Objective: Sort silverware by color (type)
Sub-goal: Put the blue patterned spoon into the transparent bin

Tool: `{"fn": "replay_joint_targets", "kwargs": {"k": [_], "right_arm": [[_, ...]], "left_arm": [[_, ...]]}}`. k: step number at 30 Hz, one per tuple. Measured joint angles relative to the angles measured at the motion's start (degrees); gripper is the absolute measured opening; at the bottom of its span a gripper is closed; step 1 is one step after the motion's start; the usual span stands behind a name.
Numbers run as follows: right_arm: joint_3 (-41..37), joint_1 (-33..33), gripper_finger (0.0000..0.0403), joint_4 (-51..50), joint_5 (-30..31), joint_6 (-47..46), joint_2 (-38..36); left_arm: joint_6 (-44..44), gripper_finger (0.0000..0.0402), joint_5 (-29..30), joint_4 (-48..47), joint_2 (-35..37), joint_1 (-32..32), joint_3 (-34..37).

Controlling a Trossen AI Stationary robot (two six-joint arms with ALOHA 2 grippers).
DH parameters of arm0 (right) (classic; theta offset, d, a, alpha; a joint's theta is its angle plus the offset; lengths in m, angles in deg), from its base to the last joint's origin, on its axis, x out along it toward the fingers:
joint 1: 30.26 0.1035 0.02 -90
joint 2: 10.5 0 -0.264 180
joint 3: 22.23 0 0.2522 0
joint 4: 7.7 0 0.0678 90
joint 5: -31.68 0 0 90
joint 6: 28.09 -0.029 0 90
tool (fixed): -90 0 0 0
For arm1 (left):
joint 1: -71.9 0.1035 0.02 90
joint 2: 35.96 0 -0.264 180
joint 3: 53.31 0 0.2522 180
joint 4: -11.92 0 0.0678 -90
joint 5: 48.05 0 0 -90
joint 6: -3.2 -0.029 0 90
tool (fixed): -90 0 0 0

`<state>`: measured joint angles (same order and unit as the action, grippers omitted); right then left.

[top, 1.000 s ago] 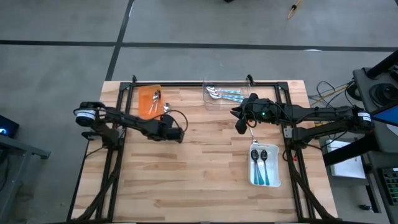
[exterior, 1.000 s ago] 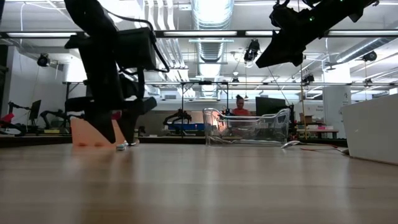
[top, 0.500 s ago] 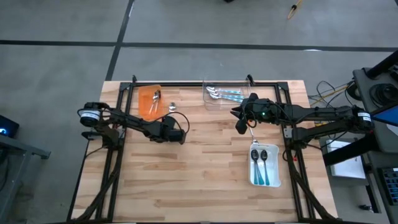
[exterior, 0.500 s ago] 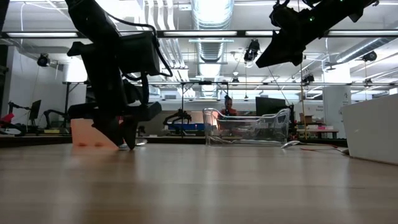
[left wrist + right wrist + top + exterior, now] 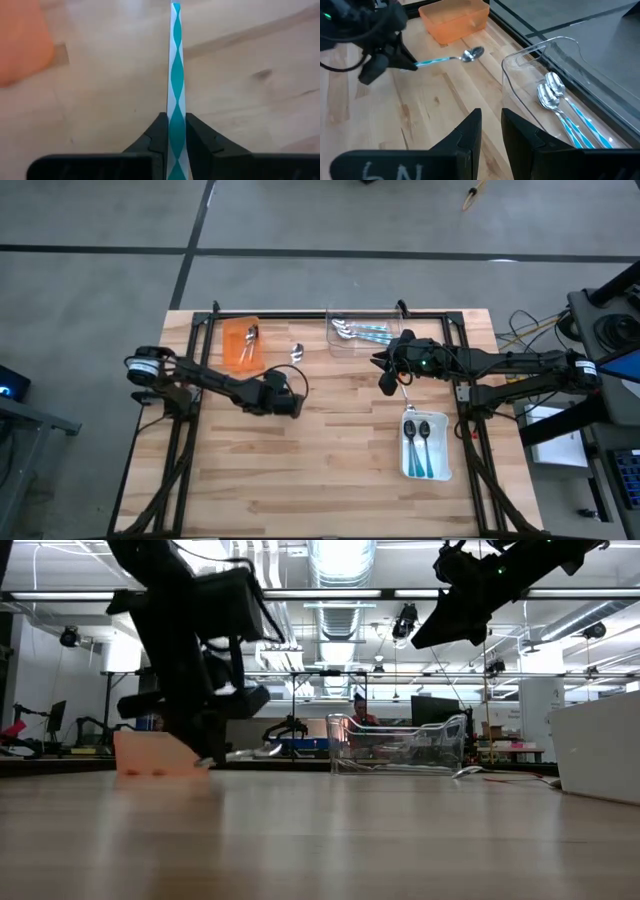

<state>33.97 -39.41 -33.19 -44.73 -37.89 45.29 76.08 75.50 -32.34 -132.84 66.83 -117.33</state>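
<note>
My left gripper point(image 5: 290, 388) is shut on a spoon with a teal-and-white striped handle point(image 5: 176, 75), right of the orange tray point(image 5: 241, 343). The spoon's shiny bowl point(image 5: 297, 352) points toward the far edge. My right gripper point(image 5: 385, 383) hovers high beside the clear tray point(image 5: 362, 332). Its fingers point(image 5: 470, 131) stand a narrow gap apart with nothing between them. Spoons with teal handles lie in the clear tray, two more in the white tray point(image 5: 425, 450), and some with plain silver handles lie in the orange tray. My left gripper pinches the striped handle's free end point(image 5: 176, 131) between its two fingers point(image 5: 155, 137). The fingers slant down from the near side and lie along the handle, which sticks straight out ahead of them. The spoon lies nearly level, its bowl point(image 5: 472, 53) low over the wood; whether the bowl touches, I cannot tell.
Black frame rails run along the table's left, right and far edges point(image 5: 330, 313). Bare wood lies between the trays and toward the near edge point(image 5: 320, 480). In the low view a person shows far off in the room behind the clear tray point(image 5: 362, 712).
My left gripper has shut on the striped spoon's handle and gone a little toward the table's right edge. The spoon has come along with it: its bowl, which was right beside the orange tray, now stands clearly farther right of it.
</note>
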Motion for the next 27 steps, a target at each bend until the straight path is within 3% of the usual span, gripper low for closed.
{"fn": "replay_joint_targets", "kwargs": {"k": [5,13,20,24,27], "right_arm": [[0.0,0.0,0.0066,1.1,0.0,-0.1,0.0],[-0.5,0.0,0.0066,9.4,-0.6,-0.8,1.0],[-0.7,0.2,0.0066,15.5,-1.1,-4.6,7.3],[-2.1,2.3,0.0066,25.4,-4.5,-6.2,11.7],[-3.9,4.7,0.0066,39.8,-4.6,-6.1,14.9]], "left_arm": [[-4.8,0.0025,7.5,-4.1,1.3,-3.8,-3.7],[-30.7,0.0025,23.0,-3.6,1.7,-7.7,-13.0],[-51.8,0.0026,27.5,-3.7,3.3,-7.2,-17.7],[-54.3,0.0026,29.2,-2.8,6.9,-7.1,-14.9],[-54.4,0.0026,29.6,-1.8,10.3,-7.1,-11.5]]}}
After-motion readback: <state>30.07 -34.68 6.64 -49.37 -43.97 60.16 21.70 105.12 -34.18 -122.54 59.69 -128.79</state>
